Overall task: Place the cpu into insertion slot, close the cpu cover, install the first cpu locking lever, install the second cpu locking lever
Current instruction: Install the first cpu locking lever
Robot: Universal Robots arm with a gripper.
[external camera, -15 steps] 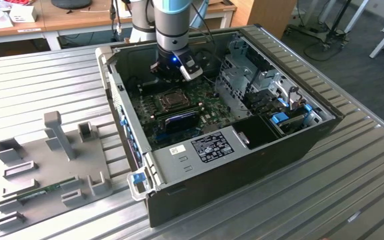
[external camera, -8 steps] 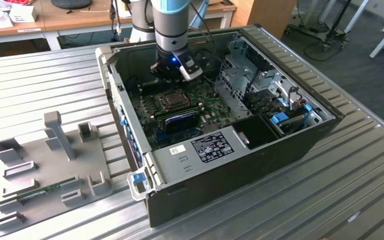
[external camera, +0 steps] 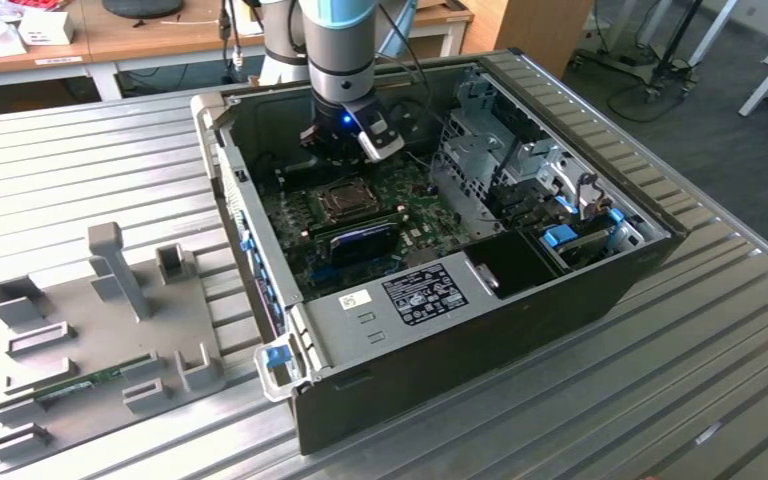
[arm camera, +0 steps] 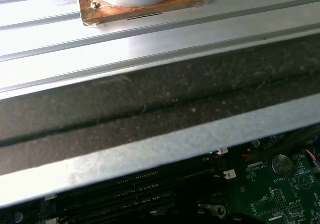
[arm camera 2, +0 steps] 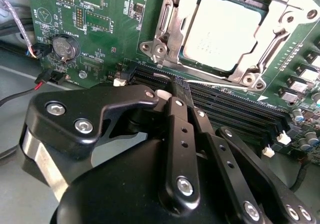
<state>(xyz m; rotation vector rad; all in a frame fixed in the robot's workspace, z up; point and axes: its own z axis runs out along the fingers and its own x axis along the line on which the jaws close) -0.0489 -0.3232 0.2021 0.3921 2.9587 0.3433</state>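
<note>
The cpu (arm camera 2: 220,31) lies flat in the insertion slot (external camera: 348,203) on the green board inside the open computer case. Its silvery top shows through the window of the cpu cover (arm camera 2: 167,18), which lies down around it. Thin metal lever rods (arm camera 2: 272,46) run along the sides of the frame. In the exterior view my gripper (external camera: 340,162) hangs just behind the slot, low over the board. In the second wrist view the gripper (arm camera 2: 169,86) is shut with nothing visible in it. Its tips are over the black memory slots (arm camera 2: 225,108) beside the socket.
The case walls (external camera: 237,170) close in the board. A drive cage (external camera: 491,150) and a black box (external camera: 511,262) stand on the exterior view's right. A coin battery (arm camera 2: 64,47) and red-black wires (arm camera 2: 35,86) sit near the gripper. A grey fixture plate (external camera: 104,330) lies outside the case.
</note>
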